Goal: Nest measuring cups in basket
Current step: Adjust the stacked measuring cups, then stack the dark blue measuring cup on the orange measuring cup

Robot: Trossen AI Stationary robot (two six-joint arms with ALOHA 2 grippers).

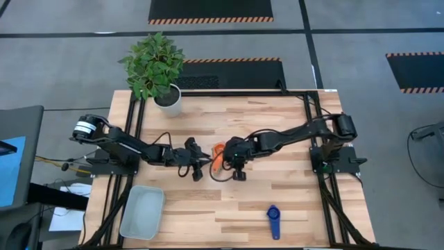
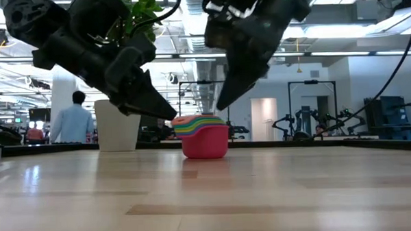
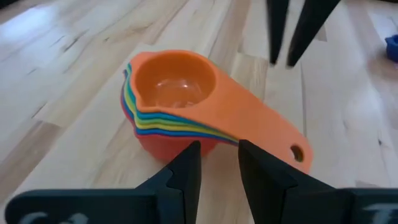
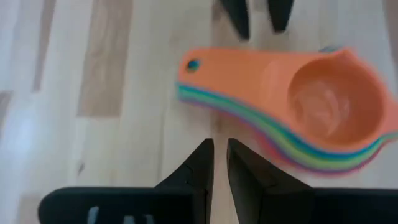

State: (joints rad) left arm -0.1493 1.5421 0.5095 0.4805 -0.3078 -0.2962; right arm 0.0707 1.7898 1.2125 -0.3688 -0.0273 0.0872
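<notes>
A stack of nested measuring cups point(image 1: 218, 160), orange on top and red at the bottom, stands on the table's middle; it also shows in the low view point(image 2: 205, 137). Its handles point(image 3: 267, 134) lie together and point toward the table's near side. My left gripper point(image 1: 195, 165) hovers just left of the stack, its fingers point(image 3: 186, 171) slightly apart and empty. My right gripper point(image 1: 238, 168) hovers just right of the stack beside the handles point(image 4: 230, 78), shut and empty. A dark blue cup point(image 1: 272, 221) lies alone at the near right. The pale basket point(image 1: 142, 212) sits at the near left.
A white plant pot point(image 1: 168, 101) with a green plant stands at the far left of the table. A person point(image 2: 72, 120) stands in the room beyond the table. Bare wood lies between the stack and the basket.
</notes>
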